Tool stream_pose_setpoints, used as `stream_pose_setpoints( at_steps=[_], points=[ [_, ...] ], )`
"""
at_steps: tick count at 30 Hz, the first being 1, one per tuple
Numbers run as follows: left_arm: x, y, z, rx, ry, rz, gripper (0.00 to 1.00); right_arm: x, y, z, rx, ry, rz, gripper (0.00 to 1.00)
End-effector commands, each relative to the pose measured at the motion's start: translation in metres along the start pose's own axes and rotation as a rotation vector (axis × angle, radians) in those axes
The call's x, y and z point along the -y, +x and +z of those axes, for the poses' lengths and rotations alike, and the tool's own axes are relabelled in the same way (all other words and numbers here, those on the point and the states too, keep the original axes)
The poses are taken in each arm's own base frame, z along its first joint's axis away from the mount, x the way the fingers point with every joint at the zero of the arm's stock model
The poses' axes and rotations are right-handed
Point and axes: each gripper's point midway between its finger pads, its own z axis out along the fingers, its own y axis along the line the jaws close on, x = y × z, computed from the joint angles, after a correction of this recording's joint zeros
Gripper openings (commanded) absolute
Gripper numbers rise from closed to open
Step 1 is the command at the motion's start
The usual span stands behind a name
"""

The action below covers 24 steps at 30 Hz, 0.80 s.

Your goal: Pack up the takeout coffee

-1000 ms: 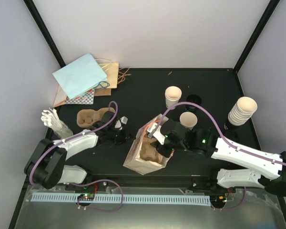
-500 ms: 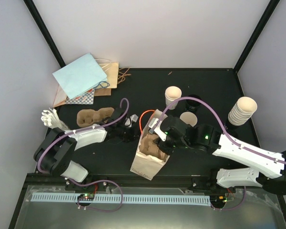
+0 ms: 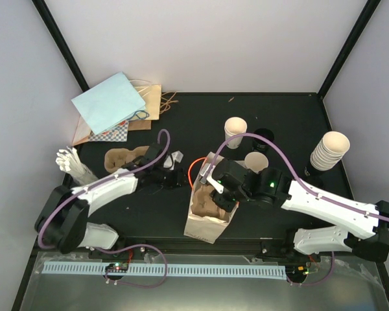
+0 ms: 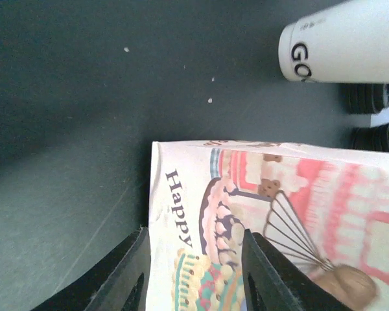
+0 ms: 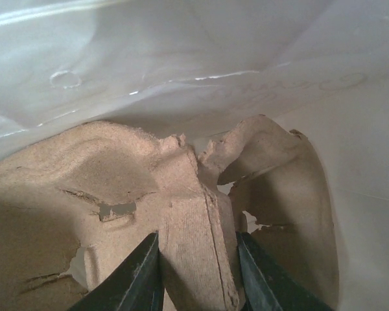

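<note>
Bag has swung upright; right gripper pinches the tray inside, left gripper jaws apart; cups wait unpacked.

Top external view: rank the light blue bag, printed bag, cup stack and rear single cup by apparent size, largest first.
1. light blue bag
2. printed bag
3. cup stack
4. rear single cup

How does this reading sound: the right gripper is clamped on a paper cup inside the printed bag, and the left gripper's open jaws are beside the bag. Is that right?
Not quite. The right wrist view shows the right gripper clamped on the central ridge of the brown pulp cup tray, not on a paper cup, inside the printed bag. The rest holds: the left gripper has open jaws beside the bag.
</note>
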Motion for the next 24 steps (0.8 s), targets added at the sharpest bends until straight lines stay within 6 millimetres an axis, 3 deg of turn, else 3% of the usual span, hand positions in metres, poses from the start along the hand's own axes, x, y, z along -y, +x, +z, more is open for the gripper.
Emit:
stream_pose_setpoints(
  at_steps=[1,6,9,18,24],
  points=[
    [-0.002,-0.013,-0.037,0.095,-0.077,0.059,0.43,-0.002,-0.005,-0.002,0.006,-0.005,-0.017,0.3],
    [0.002,-0.016,-0.081,0.189,-0.152,0.098,0.5,-0.004,-0.007,-0.002,0.009,-0.012,-0.02,0.3],
    [0.018,-0.016,-0.108,0.253,-0.145,0.147,0.53,-0.003,-0.006,-0.002,0.009,-0.009,-0.021,0.3],
    [0.086,0.008,-0.168,0.355,0.104,0.31,0.65,-0.002,-0.009,-0.003,0.028,-0.002,-0.014,0.3],
    [0.131,0.035,-0.202,0.375,0.303,0.423,0.82,-0.002,-0.01,-0.001,0.031,0.0,-0.011,0.3]
  ],
)
